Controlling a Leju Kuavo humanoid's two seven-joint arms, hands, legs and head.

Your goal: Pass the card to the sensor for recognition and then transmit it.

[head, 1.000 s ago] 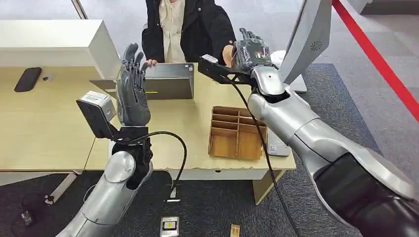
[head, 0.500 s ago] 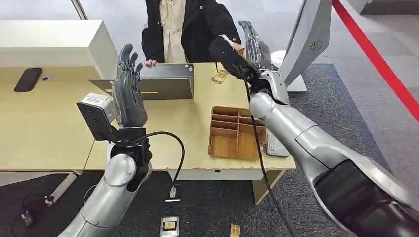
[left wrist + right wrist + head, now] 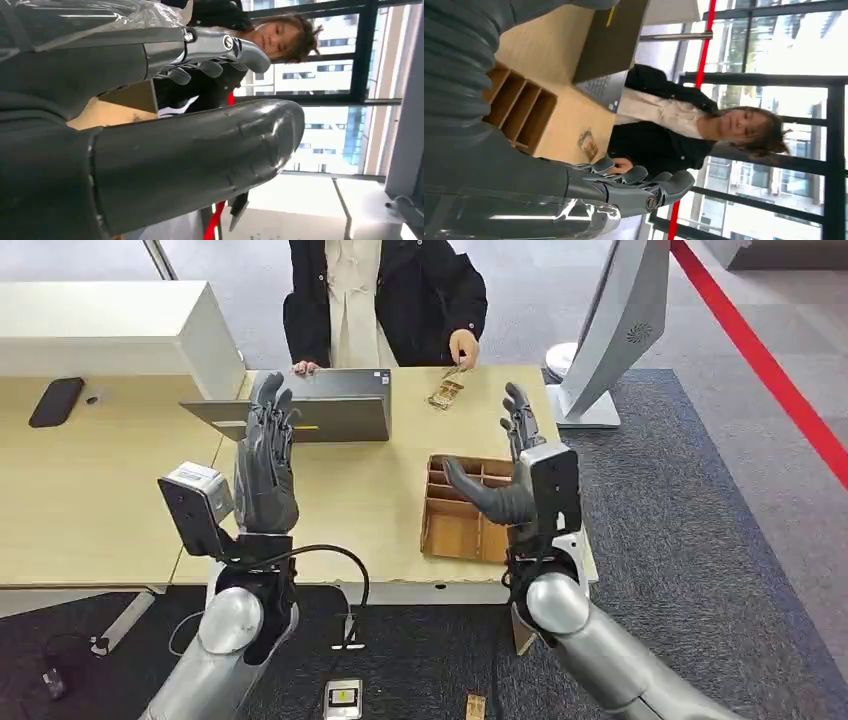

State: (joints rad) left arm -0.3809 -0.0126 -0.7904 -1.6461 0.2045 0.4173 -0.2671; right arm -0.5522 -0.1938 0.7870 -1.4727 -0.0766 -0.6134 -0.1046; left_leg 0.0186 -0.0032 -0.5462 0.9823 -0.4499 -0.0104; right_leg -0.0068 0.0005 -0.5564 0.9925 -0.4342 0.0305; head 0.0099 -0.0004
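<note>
— Since both hands are up in the head view, what does each one carry?
— Nothing. Right hand [image 3: 515,480] is raised over the near edge of the table [image 3: 90,510], fingers [image 3: 520,420] upright and spread, thumb stuck out toward the left hand; it is released. Left hand [image 3: 265,470] stands upright too, fingers straight and slightly apart, equally free.

— And the card?
— One card [image 3: 445,393] lies flat on the table, well beyond the right hand, on the far side of the tray. A person's hand [image 3: 463,346] is at its far end; whether it touches the card I cannot tell.

— Count what else is around.
— One wooden tray [image 3: 455,530], split into compartments, sits right under and behind the right hand, which covers part of it. One open laptop [image 3: 330,405] stands just beyond the left hand's fingertips, and the person's other hand [image 3: 305,367] rests at its far edge. One white stand [image 3: 610,330] rises beyond the right hand, to its outer side. One dark phone [image 3: 57,400] lies far out past the left hand, next to one white box [image 3: 110,330].

— Anything between the right hand and the card?
— Just the tray.
</note>
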